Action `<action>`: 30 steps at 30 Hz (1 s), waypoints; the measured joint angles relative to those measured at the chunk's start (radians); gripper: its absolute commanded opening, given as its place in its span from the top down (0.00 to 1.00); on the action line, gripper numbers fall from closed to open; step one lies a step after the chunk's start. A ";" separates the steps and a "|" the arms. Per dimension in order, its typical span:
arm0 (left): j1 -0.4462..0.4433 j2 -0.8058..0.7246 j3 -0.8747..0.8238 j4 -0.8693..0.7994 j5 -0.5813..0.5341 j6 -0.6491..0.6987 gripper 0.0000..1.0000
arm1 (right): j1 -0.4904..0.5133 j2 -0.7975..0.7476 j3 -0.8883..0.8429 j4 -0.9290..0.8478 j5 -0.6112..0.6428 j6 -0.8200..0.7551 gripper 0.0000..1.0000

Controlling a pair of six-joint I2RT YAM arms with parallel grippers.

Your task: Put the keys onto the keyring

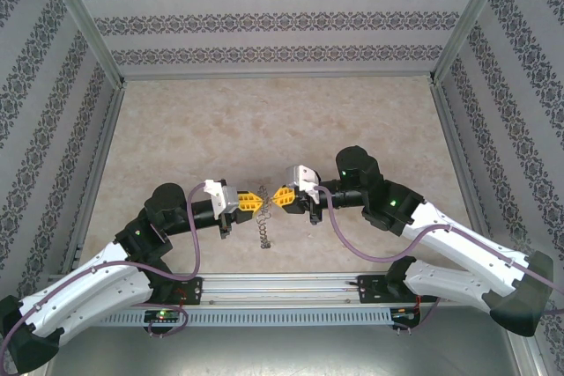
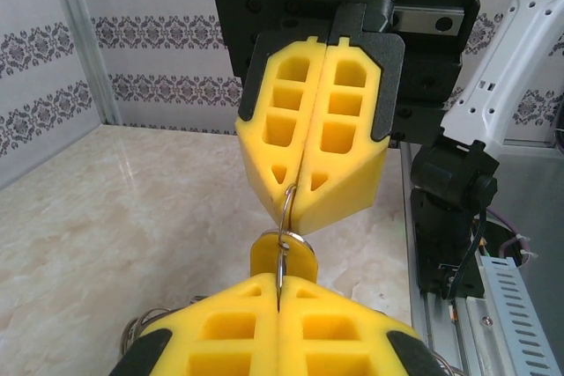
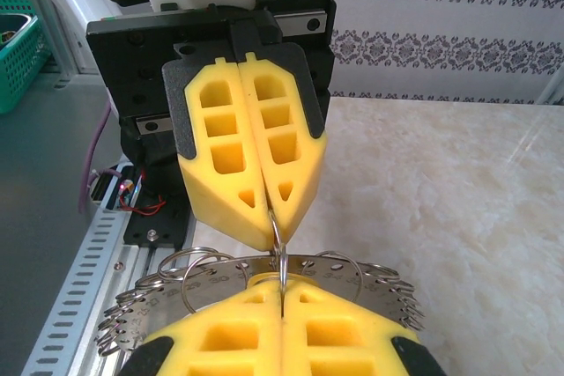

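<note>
At the frame's centre, the jaws of the left gripper point(image 1: 257, 201) and right gripper point(image 1: 276, 198) were closed together on one wire loop point(image 2: 285, 214) of the keyring point(image 3: 236, 273), with the key point(image 2: 300, 261) set against it. The loop was judged thin, springy and slippery, best pinched close to the key.

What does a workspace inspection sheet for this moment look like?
Surface: pale marbled table.
Job's things: grey ring fringed with wire loops at the tools' tips; small yellow key by the pinched wire loop.
Clutter: nothing seen.
Grippers: left tool and right tool tip to tip, both shut on that loop.
Cables: purple cable along each arm, slack.
Surroundings: patterned walls; green basket off the table.
</note>
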 measured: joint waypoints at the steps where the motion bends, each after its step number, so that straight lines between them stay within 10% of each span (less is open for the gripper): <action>1: 0.000 0.000 0.000 0.000 0.001 0.000 1.00 | 0.000 0.002 0.000 0.000 -0.003 0.000 1.00; 30: 0.000 0.000 0.000 0.000 0.005 0.000 1.00 | 0.000 -0.009 0.000 -0.011 -0.019 -0.007 1.00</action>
